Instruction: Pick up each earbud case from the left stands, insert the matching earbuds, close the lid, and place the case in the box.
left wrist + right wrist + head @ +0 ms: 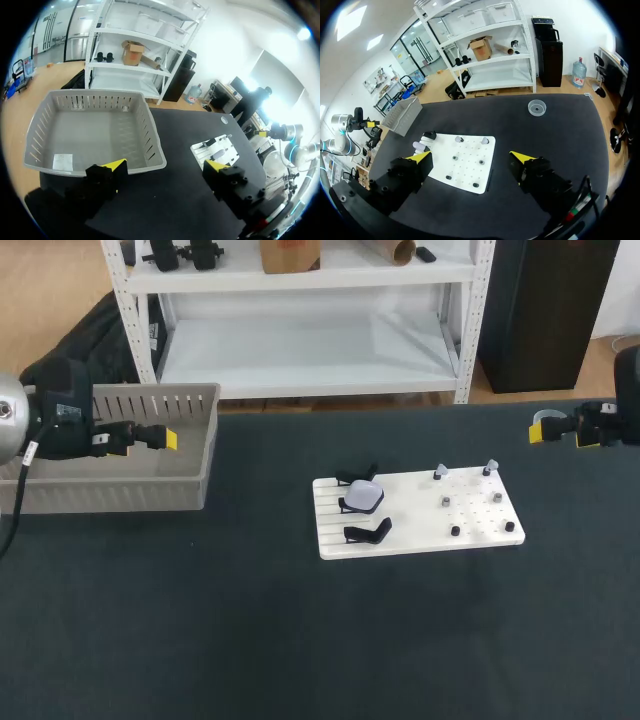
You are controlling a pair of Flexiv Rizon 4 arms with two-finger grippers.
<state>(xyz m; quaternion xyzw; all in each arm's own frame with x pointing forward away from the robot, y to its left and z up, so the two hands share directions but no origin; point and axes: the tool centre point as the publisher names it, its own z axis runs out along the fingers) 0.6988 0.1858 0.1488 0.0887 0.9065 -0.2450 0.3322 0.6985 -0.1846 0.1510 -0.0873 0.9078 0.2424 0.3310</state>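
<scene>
Pale plastic marks the target. In the head view the earbud case (362,497) sits on the end of the white board (405,530) that faces the left end effector (170,440), between two bare black stands (367,532). The left end effector hangs over the grey box (208,430), and the case lies ahead of it and off toward its right finger, well apart. The right end effector (545,428) hangs just as far off on the other side, with the earbuds (440,472) and pegs between it and the case. I judge the left arm has the freer line. I cannot tell the case's long axis from here.

In the left wrist view the end effector (165,167) has its fingers spread wide and holds nothing. The box (150,130) lies ahead, toward its left finger, and the board (220,150) lies ahead of its right finger.

In the right wrist view the end effector (470,160) is also wide and holds nothing. The board (470,150) lies ahead between its fingers, and the case (420,146) sits at the board's far end, just beyond the left fingertip.
</scene>
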